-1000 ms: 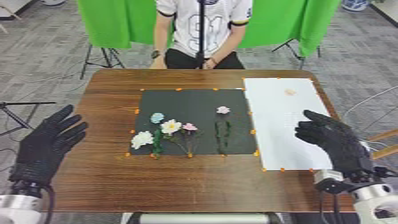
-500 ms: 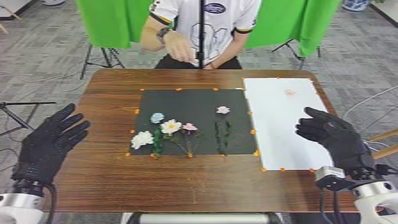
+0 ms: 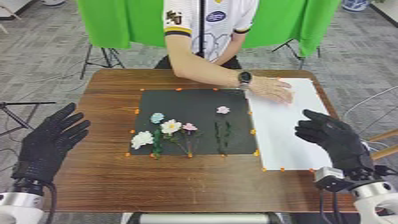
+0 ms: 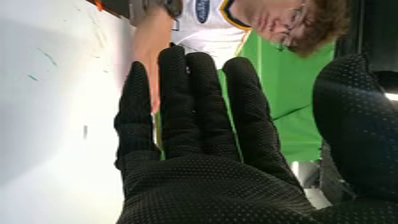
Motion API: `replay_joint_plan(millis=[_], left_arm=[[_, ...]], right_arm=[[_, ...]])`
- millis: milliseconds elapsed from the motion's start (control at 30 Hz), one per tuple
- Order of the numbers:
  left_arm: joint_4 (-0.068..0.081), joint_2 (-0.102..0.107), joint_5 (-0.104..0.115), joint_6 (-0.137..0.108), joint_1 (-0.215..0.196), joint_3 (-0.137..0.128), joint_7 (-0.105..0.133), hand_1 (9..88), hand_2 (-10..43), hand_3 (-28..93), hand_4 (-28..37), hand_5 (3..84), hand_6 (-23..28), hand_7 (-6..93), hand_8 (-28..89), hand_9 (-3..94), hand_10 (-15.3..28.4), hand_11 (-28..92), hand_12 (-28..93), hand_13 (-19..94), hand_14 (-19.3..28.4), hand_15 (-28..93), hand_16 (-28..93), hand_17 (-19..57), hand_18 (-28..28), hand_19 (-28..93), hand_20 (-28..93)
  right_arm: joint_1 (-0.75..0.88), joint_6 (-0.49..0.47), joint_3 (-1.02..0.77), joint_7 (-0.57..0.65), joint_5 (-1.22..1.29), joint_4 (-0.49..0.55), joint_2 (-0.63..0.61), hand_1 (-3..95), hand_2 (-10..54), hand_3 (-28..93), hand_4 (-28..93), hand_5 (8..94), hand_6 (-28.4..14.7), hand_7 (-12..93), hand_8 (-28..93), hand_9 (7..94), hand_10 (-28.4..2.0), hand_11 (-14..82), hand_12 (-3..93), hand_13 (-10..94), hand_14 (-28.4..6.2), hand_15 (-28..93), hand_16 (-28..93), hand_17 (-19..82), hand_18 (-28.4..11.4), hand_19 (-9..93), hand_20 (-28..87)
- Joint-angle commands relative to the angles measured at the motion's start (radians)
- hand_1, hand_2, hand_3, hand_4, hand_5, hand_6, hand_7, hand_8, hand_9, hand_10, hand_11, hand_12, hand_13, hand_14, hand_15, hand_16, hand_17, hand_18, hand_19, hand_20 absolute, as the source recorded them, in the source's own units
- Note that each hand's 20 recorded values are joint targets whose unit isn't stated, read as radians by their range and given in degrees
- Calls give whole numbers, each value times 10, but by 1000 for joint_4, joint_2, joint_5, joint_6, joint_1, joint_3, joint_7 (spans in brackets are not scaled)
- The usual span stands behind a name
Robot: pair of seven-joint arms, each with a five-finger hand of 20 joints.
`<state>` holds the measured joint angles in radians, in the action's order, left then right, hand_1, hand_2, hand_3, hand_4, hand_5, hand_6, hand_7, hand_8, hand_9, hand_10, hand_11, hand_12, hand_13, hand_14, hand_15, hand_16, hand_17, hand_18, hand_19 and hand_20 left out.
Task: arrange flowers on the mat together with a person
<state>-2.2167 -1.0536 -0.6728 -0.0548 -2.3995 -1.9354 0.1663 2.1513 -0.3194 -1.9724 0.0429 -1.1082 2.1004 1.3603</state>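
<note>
In the head view the left hand (image 3: pixel 49 142) is open at the table's left side, away from the flowers. The right hand (image 3: pixel 330 137) is open over the white sheet (image 3: pixel 282 127); in the right wrist view the right hand (image 4: pixel 209 192) has straight fingers and nothing on its palm. On the black mat (image 3: pixel 191 100) lie a white flower (image 3: pixel 141 140), a light blue flower (image 3: pixel 157 118), another white flower (image 3: pixel 171 126), a pink flower (image 3: pixel 189 127) and a separate pink flower (image 3: pixel 223 110) with a long stem. A person's hand (image 3: pixel 271 90) covers the upper part of the white sheet.
Orange markers line the mat and sheet edges. The brown table (image 3: pixel 200 185) has bare wood in front of the mat. The person's forearm (image 3: pixel 206 72) crosses the table's far edge, beyond the mat's upper right. A black vertical pole stands in front of the person.
The person's hand has come from beyond the table's far edge down onto the white sheet, where the small pale pink flower was visible before. Both robot hands have stayed nearly still.
</note>
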Motion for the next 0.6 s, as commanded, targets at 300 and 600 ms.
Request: replay_joint_plan(millis=[300,600], left_arm=[[1,-5,-2,2,-21,-8,-17,244,-5,703,-263,336,44,150,-77,294,127,178,196,236,154,277,37,-81,229,448,119],[9,7,-1,5,2,-3,-23,244,-5,703,-264,335,44,150,-77,294,128,178,196,236,154,278,36,-81,229,447,120]], right_arm=[[-2,-1,28,9,-8,-5,27,213,12,859,-223,452,-41,181,-96,459,-148,175,260,378,-122,296,281,113,-202,488,325],[-15,-6,51,11,-13,-11,25,214,10,859,-223,451,-41,183,-97,459,-148,173,260,378,-123,297,281,112,-202,490,325]])
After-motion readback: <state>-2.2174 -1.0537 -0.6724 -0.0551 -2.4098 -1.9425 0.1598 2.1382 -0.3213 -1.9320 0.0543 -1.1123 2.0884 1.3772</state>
